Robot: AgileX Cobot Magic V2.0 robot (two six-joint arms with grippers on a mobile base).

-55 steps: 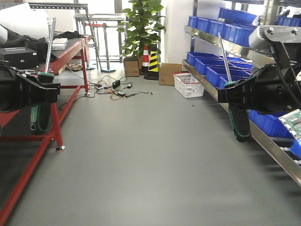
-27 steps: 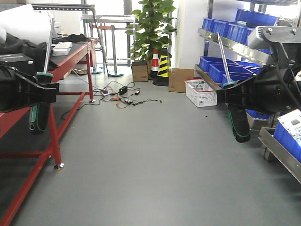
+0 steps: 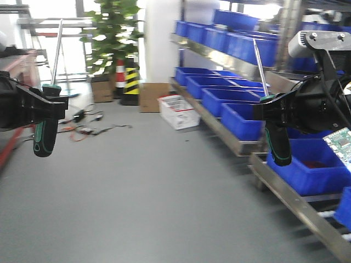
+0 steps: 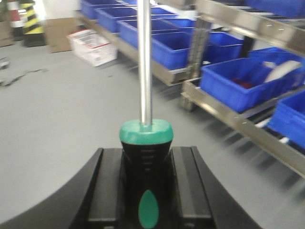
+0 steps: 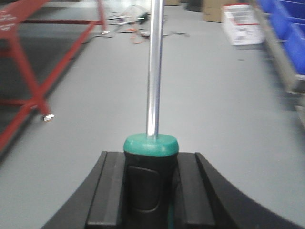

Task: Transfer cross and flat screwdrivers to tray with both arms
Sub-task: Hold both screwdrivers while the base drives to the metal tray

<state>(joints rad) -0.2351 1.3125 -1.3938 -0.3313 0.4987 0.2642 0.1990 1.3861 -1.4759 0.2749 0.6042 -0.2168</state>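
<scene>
My left gripper is shut on a screwdriver with a black and green handle, its steel shaft pointing up. It also shows in the left wrist view, jaws pressed on both sides of the handle. My right gripper is shut on a second black and green screwdriver, shaft up, also in the right wrist view. The tips are too small to make out, so I cannot tell which is cross and which is flat. The tray is out of view.
A steel shelf rack with blue bins runs along the right. A white crate, cardboard boxes, a striped cone, a plant and loose cables lie ahead. A red bench is left.
The whole view has swung: the red bench has slid out on the left and the blue-bin rack has come closer on the right. Both grippers still hold their screwdrivers the same way.
</scene>
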